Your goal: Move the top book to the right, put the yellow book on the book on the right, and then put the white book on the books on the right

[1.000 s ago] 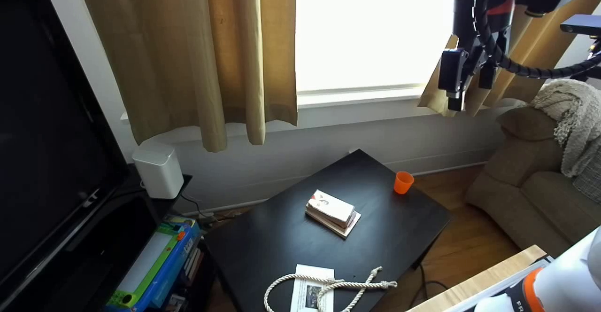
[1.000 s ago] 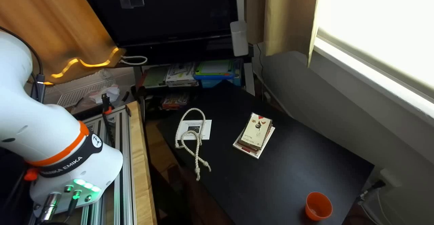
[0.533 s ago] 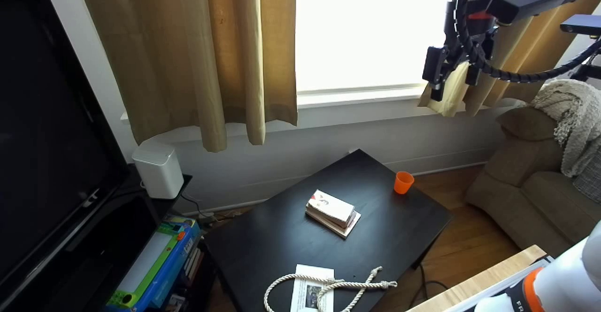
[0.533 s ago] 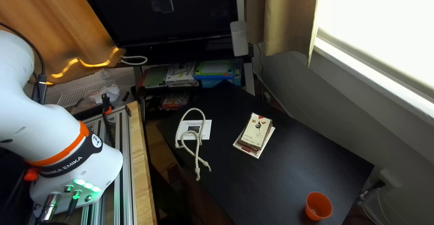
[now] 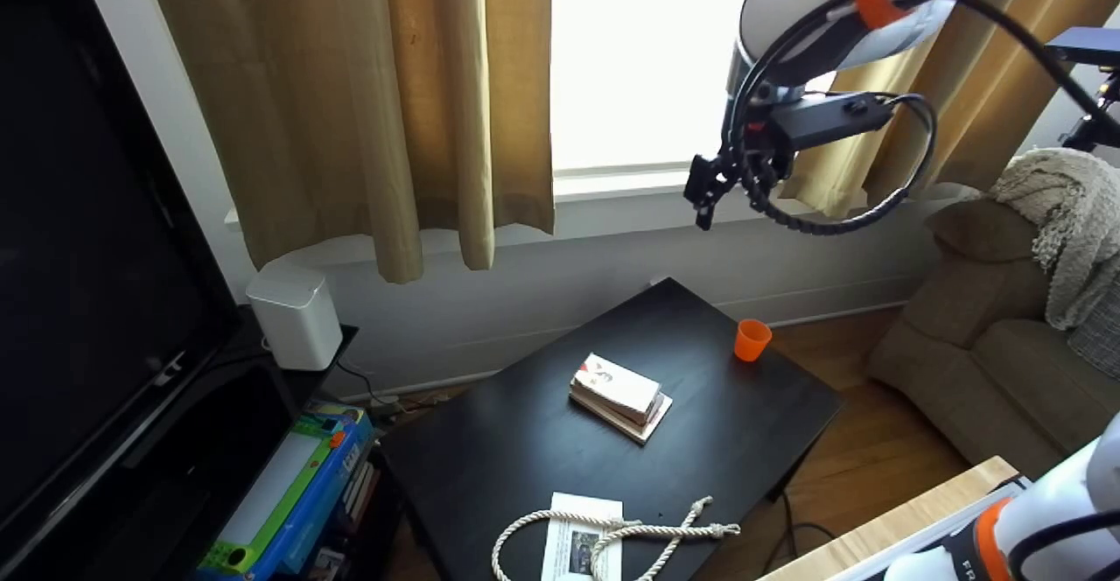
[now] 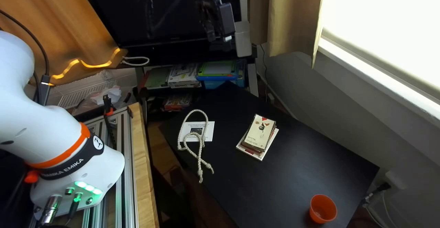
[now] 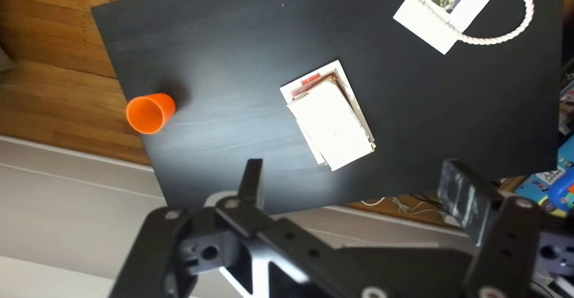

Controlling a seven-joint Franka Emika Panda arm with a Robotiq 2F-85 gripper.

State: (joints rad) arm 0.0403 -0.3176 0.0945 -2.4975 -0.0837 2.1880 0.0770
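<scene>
Above the counter: my end effector hangs clear of the surface, well apart from the books.
Fingers: parted wide, facing each other across a broad gap in the wrist view.
Book pile: one flat-lying stack toward the middle of the counter; every volume I find there sits in it.
Top book: cream cover with a red mark and a small dark figure; uppermost, turned slightly out of line with the lowest volume.
Bottom book: white, red block on its cover; projects beyond the books above.
Middle book: largely hidden, brownish edge showing; I cannot tell whether it is the yellow one.
Orange cup: upright by the counter's edge; near and to the right of the book pile in an exterior view.
Paper sheet: flat, printed, with a picture; left of the book pile in an exterior view.
Rope: pale, looped, resting across the paper sheet.
Arm base: white with an orange band, green lights lit; left of the counter in an exterior view.
Television: dark screen, left in an exterior view; a white box stands just beside it.
Sofa: right in an exterior view, a throw over it.
</scene>
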